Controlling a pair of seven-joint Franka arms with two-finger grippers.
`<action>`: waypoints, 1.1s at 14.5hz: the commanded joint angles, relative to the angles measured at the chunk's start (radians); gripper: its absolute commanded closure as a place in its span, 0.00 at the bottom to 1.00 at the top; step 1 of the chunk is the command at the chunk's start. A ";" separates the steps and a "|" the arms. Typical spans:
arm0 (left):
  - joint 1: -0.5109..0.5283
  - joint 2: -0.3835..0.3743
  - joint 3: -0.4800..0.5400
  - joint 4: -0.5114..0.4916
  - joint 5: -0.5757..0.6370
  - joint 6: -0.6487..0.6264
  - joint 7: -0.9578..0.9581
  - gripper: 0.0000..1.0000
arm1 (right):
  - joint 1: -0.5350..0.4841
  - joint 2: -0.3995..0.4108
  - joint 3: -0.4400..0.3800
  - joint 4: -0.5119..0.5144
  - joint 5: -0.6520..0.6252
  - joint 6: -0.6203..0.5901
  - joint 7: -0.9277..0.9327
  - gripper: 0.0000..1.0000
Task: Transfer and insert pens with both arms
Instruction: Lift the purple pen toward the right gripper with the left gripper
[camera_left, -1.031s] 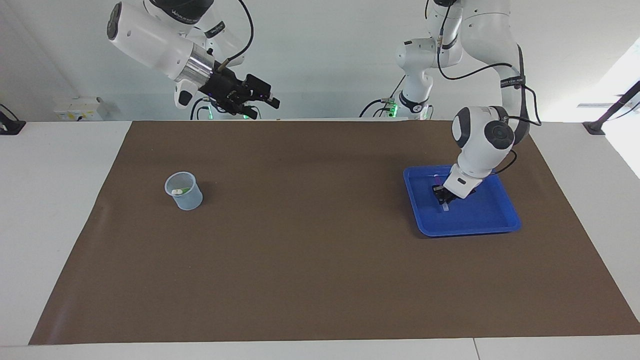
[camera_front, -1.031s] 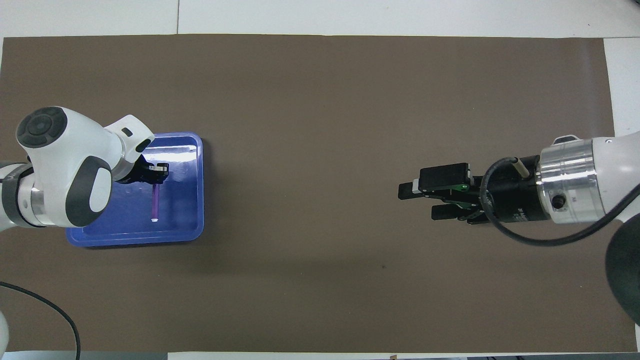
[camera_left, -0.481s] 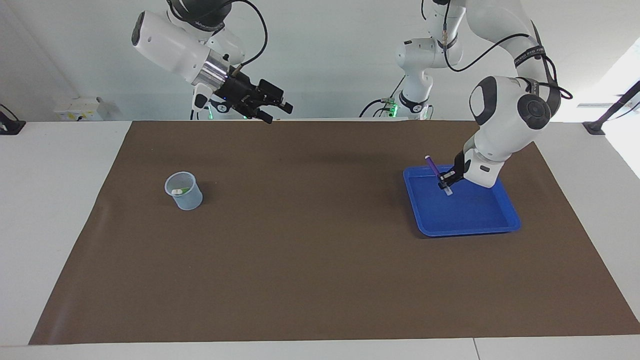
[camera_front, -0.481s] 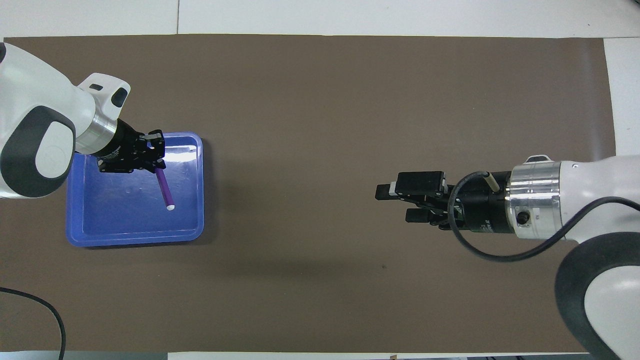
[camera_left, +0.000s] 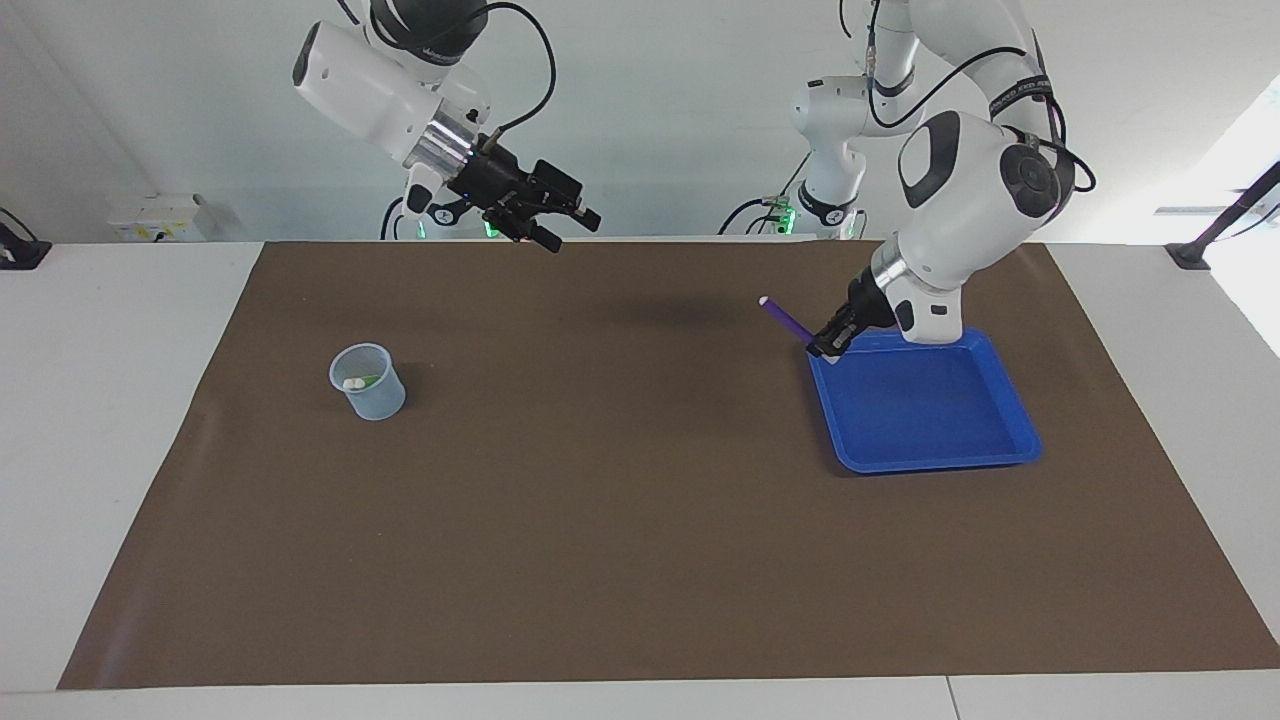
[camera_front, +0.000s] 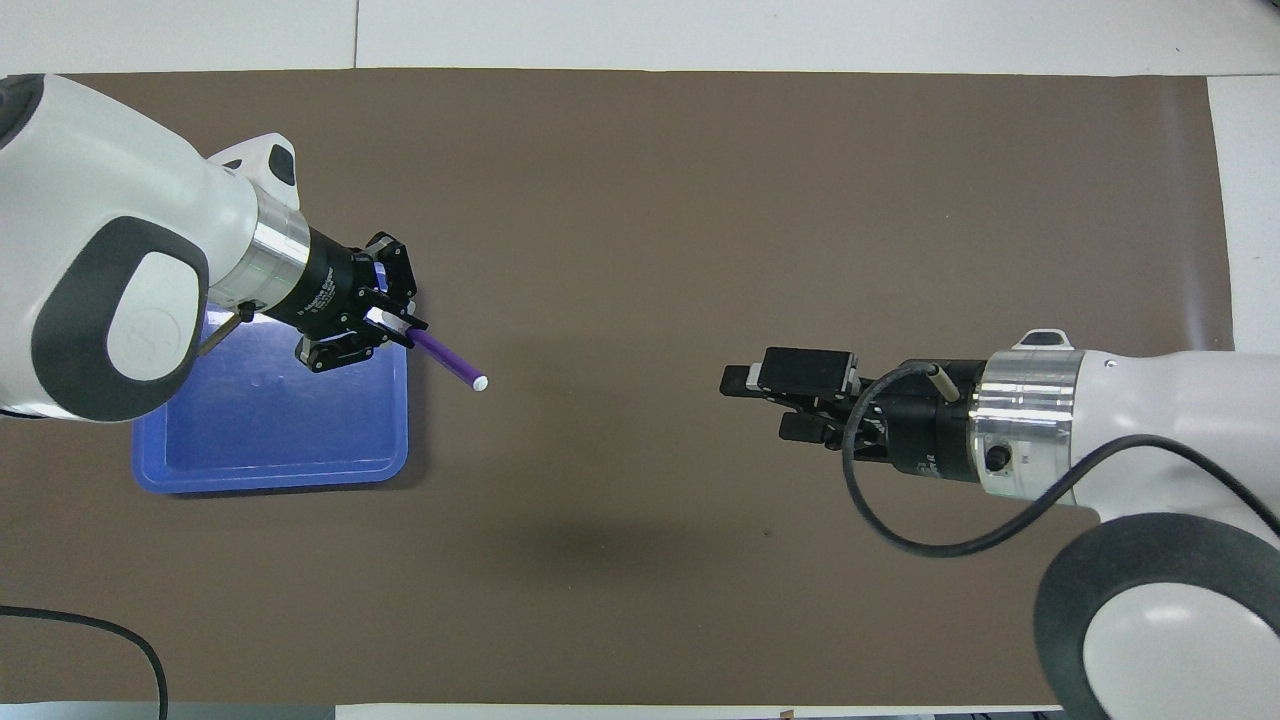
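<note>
Two fixed cameras. One is mounted high across the counter, facing the robots and angled down; both arm bases and the back wall sit along its top edge, and the whole brown mat fits in frame. The second hangs high above the robots' own end, looking forward and steeply down, closer in; the arms enter from its left and right edges and fill much of the frame. Both views share the mat, the blue tray and both hands, turned half a circle between them. The cup shows only from across.
</note>
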 joint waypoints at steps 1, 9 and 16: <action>-0.020 -0.030 -0.008 -0.012 -0.092 0.031 -0.158 1.00 | 0.054 -0.031 0.004 -0.042 0.020 0.095 0.061 0.00; -0.100 -0.113 -0.008 -0.169 -0.365 0.165 -0.298 1.00 | 0.120 0.014 0.024 -0.041 0.097 0.249 0.032 0.04; -0.169 -0.130 -0.008 -0.204 -0.414 0.259 -0.388 1.00 | 0.142 0.043 0.024 -0.036 0.096 0.304 0.013 0.27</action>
